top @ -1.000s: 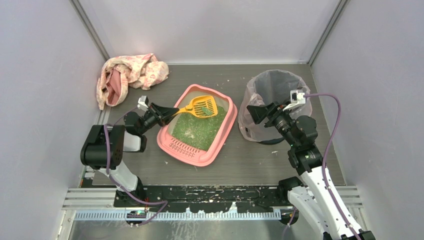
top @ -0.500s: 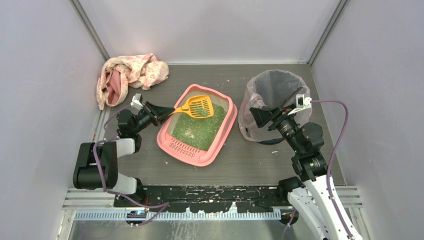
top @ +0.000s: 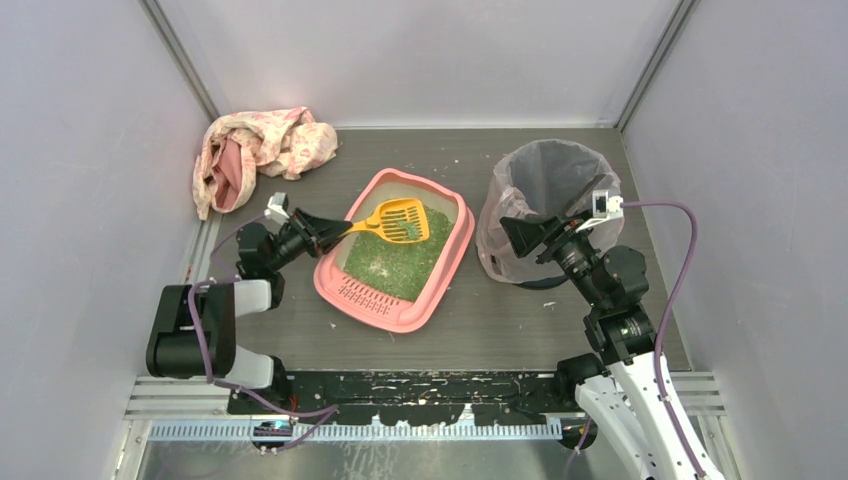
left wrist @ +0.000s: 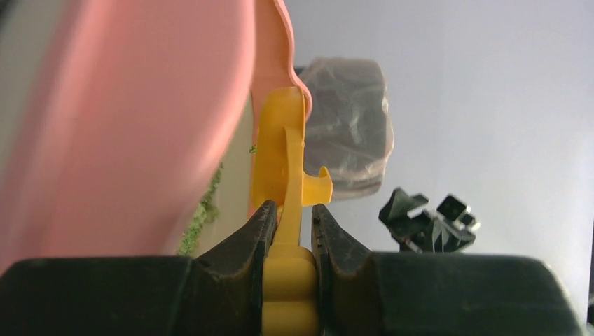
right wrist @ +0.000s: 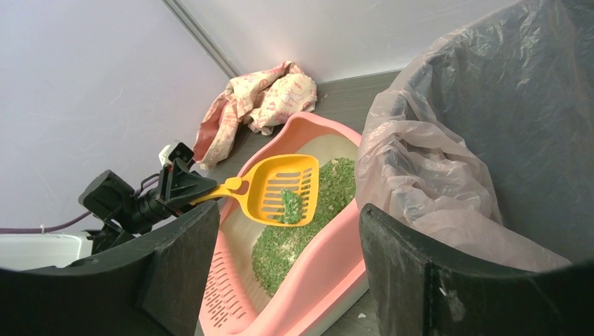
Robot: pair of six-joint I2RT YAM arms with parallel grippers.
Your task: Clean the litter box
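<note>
The pink litter box (top: 365, 297) sits mid-table (top: 500, 325). It looks like light, stiff plastic, with loose granules that would spill if it tipped, so its rim is probably the best hold. On the left gripper (top: 330, 228) the jaws pinch narrow on the yellow scoop (top: 398, 217) at its handle. On the right gripper (top: 515, 230) the jaws gape wide and empty beside the lined bin (top: 550, 165).

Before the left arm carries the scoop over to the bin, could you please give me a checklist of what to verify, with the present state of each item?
1. Grip on the scoop: ok. The left gripper is shut on its handle.
2. Load: ok. A green clump lies in the scoop.
3. Scoop position: ok. Its head is over the litter box, so loose granules would fall back inside.
4. Bin ready: ok. Its bag is open at the top.
5. Path to the bin: cannot tell. The right gripper, open and empty, is at the bin's side facing the litter box; its height against the scoop is unclear.
</note>
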